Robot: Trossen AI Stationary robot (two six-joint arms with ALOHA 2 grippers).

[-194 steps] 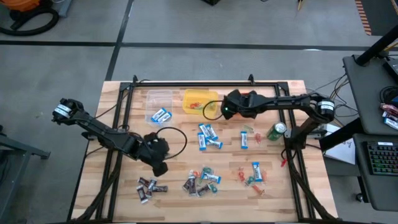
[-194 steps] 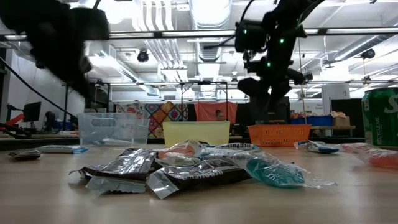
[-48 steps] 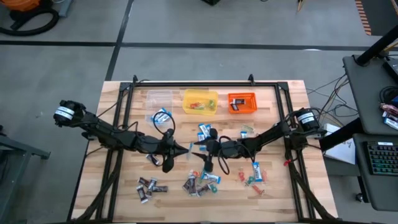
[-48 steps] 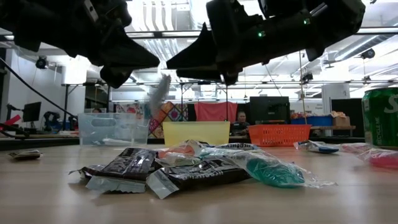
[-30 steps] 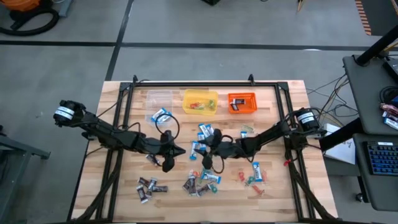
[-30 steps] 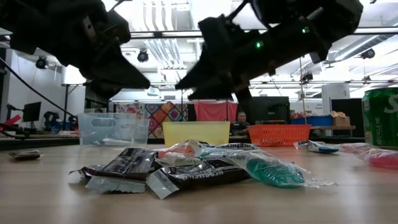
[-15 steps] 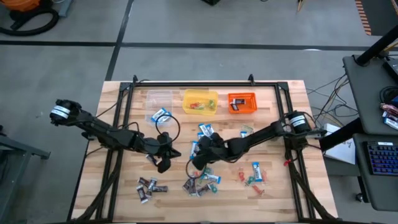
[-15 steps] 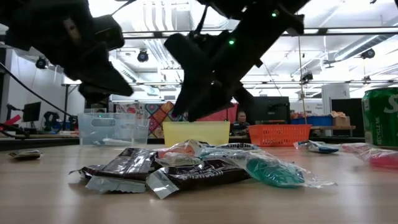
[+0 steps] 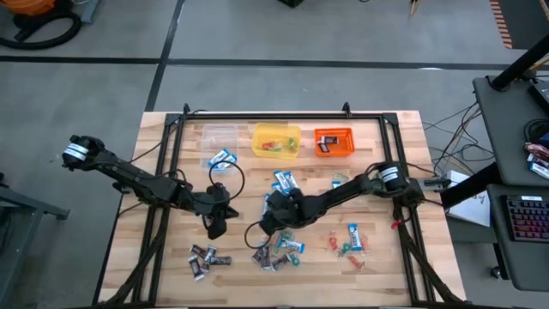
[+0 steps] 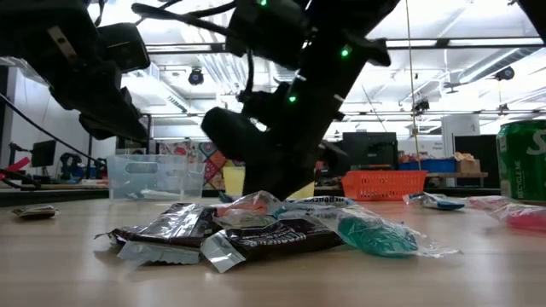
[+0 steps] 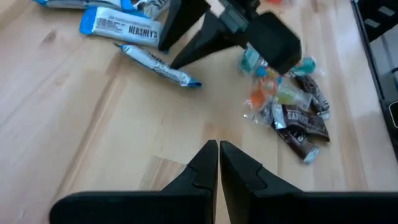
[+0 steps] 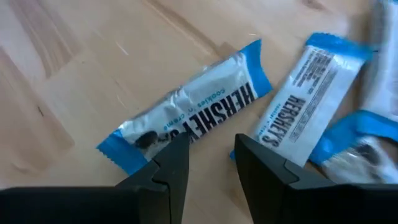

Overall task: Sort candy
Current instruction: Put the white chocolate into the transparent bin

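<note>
The candy lies scattered on the wooden table: blue-and-white bars, dark brown ones and a mixed pile. My right gripper is tipped down near the table's middle and has just closed partway. Its fingers stand over the long edge of a blue-and-white bar. A second such bar lies beside it. My left gripper is shut on nothing, over bare wood to the left of the right one. My right gripper comes slanting down over the near long edge of the blue-and-white bar, its fingers across the bar. The bar lies flat on the table. Whether the fingertips touch it, I cannot tell.
A clear tub, a yellow tub and an orange tub stand in a row at the far edge. A green can stands at the right. More candy lies near right. A black rail frame borders the table.
My right gripper has gone toward the table's left and near edges and tipped steeply down over the blue-and-white bars. My left gripper is still in nearly the same place, staying shut.
</note>
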